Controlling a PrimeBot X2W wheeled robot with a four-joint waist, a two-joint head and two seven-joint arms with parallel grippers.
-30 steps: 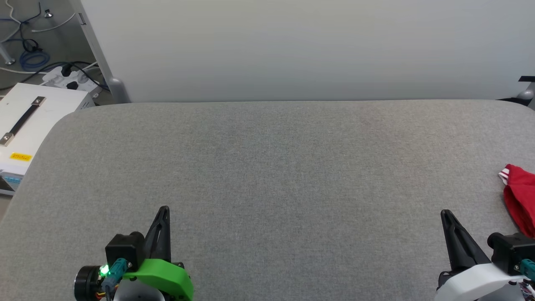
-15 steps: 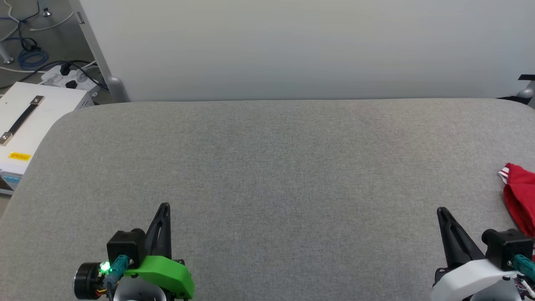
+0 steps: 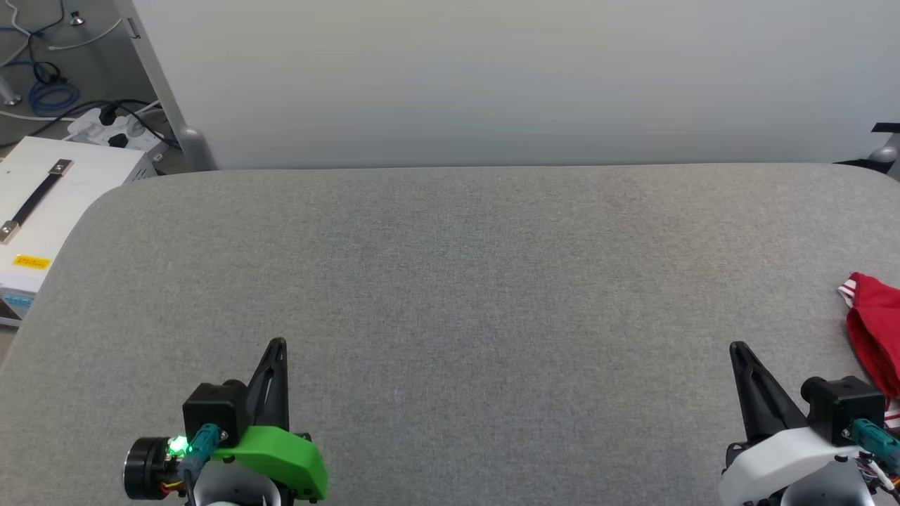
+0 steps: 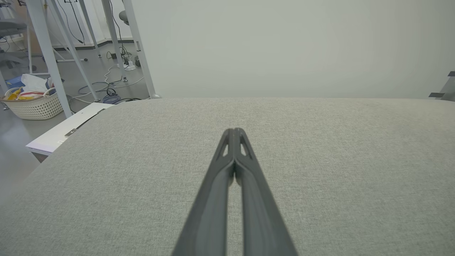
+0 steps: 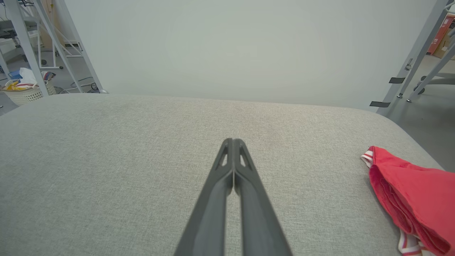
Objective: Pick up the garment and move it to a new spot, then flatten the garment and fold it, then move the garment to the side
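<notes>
Fabric of the garment (image 3: pixel 875 330) lies bunched in soft red layers at the far right edge of the grey surface (image 3: pixel 450 281). A strip of white-and-red trim shows at its upper corner, and part of it runs out of the head view. The right wrist view shows several stacked edges of cloth along its near side, but whether that is a neat fold or a loose heap cannot be told.

The left pincer (image 3: pixel 277 344) hovers low at the near left with its tips pressed together on nothing. The right pincer (image 3: pixel 736 348) hovers at the near right, tips likewise pressed together and empty, near the garment but apart from it.

As a judgement, this fits two stages. The garment may be waiting at the edge to be picked up and carried to the middle, or it may already be folded and set aside with both arms at rest. The pictures do not settle which.

What they do settle is that neither pincer has cloth in it and that the right one is the nearer. Any contact with the garment would need those tips parted beforehand.
</notes>
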